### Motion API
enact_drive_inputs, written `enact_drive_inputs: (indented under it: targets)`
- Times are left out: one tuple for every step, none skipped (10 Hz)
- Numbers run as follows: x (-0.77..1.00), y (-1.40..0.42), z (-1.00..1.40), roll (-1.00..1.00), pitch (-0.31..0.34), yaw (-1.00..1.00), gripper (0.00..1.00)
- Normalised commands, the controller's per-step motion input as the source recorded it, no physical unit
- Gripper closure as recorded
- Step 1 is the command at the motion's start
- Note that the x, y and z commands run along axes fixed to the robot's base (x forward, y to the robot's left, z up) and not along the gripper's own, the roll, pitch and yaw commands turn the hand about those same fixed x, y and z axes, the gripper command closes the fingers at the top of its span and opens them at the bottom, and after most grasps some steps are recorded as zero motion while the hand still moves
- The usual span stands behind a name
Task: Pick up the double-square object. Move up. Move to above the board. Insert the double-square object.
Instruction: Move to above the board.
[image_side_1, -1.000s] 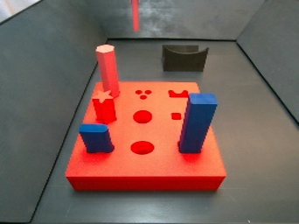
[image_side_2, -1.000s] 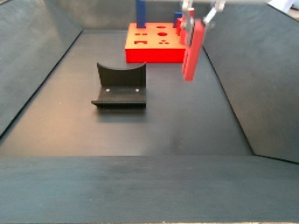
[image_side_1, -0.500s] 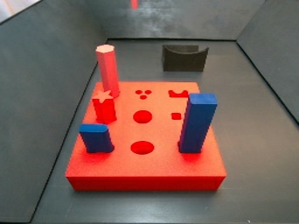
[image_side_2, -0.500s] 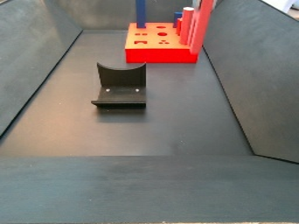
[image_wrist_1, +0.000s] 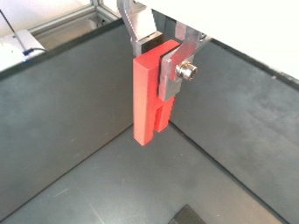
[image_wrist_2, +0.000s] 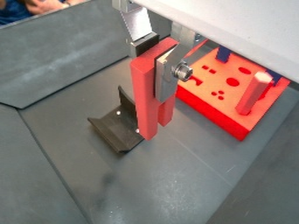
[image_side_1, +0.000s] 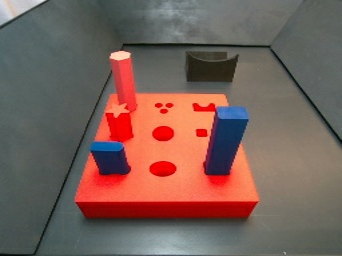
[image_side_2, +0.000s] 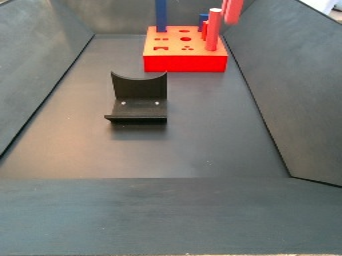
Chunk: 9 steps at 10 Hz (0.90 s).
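My gripper (image_wrist_1: 158, 66) is shut on the double-square object (image_wrist_1: 146, 105), a slender salmon-red stick that hangs upright below the fingers in both wrist views (image_wrist_2: 146, 109). The silver fingers (image_wrist_2: 163, 83) clamp its upper part. The board (image_wrist_2: 222, 87), a thick red block with shaped holes, lies below and off to one side of the stick. In a side view only the stick's lower end (image_side_2: 231, 10) shows at the top edge, above the board (image_side_2: 181, 62). In a side view the board (image_side_1: 187, 150) shows, but the stick and gripper are out of frame.
On the board stand a pink-red hexagonal post (image_side_1: 122, 78), a short red star peg (image_side_1: 119, 122) and two blue blocks (image_side_1: 227, 140) (image_side_1: 108, 157). The dark fixture (image_side_2: 136, 97) stands on the floor before the board, also in a wrist view (image_wrist_2: 117, 131). Grey walls enclose the floor.
The gripper has carried the stick upward. It has left one side view entirely, and only its lower end remains at the top of the other.
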Motion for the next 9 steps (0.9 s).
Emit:
enact_drive_inputs:
  targets:
    - [0.0,0.02,0.21,-0.01,0.082,-0.02,1.0]
    - [0.16,-1.0,0.06,0.17,0.4,-0.33,1.0]
    - [0.16,-1.0,0.04,0.18,0.376,-0.31,1.0]
    - [0.17,-1.0,0.05,0.14,0.297,-0.15,1.0]
    - [0.17,-1.0,0.05,0.06,0.233,-0.08,1.0]
    - [0.18,-1.0,0.05,0.03,0.184,-0.04,1.0]
    - [0.19,-1.0,0.05,0.0,0.141,-0.01,1.0]
    - [0.19,-1.0,0.05,-0.01,0.122,-0.01,1.0]
    - [0.2,-1.0,0.05,-0.01,0.117,0.0,1.0]
